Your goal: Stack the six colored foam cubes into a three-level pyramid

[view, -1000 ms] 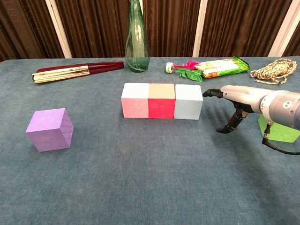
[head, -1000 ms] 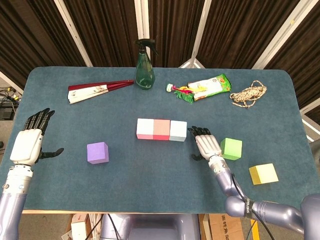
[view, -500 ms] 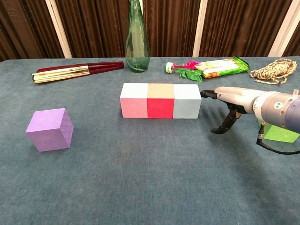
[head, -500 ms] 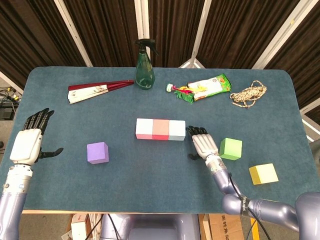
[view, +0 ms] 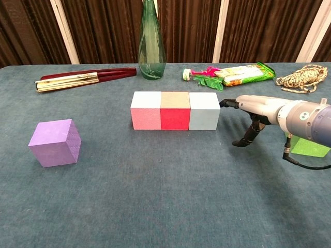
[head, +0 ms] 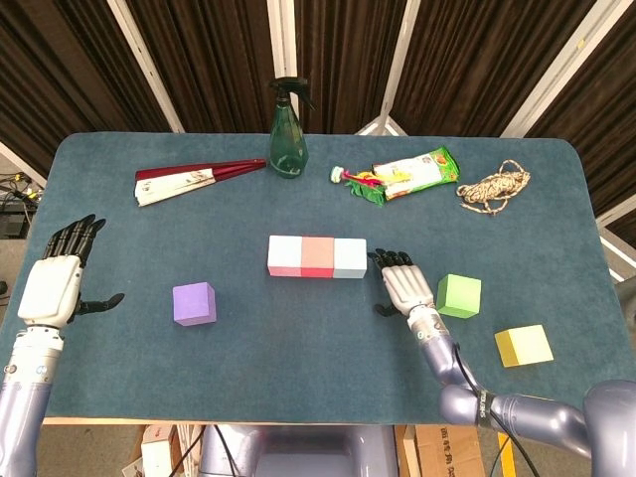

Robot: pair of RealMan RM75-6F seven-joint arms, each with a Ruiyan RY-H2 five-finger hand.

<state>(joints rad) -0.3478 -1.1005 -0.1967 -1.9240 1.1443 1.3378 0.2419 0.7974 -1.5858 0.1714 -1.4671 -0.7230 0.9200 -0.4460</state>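
1. Foam cubes formed the bottom level: a pink cube (head: 284,255), a red cube (head: 318,256) and a pale blue cube (head: 350,257) stood touching in one row at mid-tabletop.
2. The right hand (head: 405,286) lay just right of the pale blue cube, fingers (view: 228,103) extended flat, holding nothing. Whether the tips touched the cube's face could not be told. Judged step: squaring the base row.
3. The left hand (head: 58,286) hovered at the near left edge, fingers spread wide, empty.
4. Three cubes remained loose: a purple cube (head: 194,303) near left, a green cube (head: 459,295) just right of the right hand, and a yellow cube (head: 524,345) near the right edge.
5. Next move, as judged: grasp the green cube with the right hand, lift it clear and seat it over a seam of the row.
6. Clearance: the tabletop (head: 298,348) offered open room on the near side of the row. A spray bottle (head: 288,119), fan (head: 194,180), snack packet (head: 412,171) and rope (head: 494,186) lay along the far side, well apart from the row.
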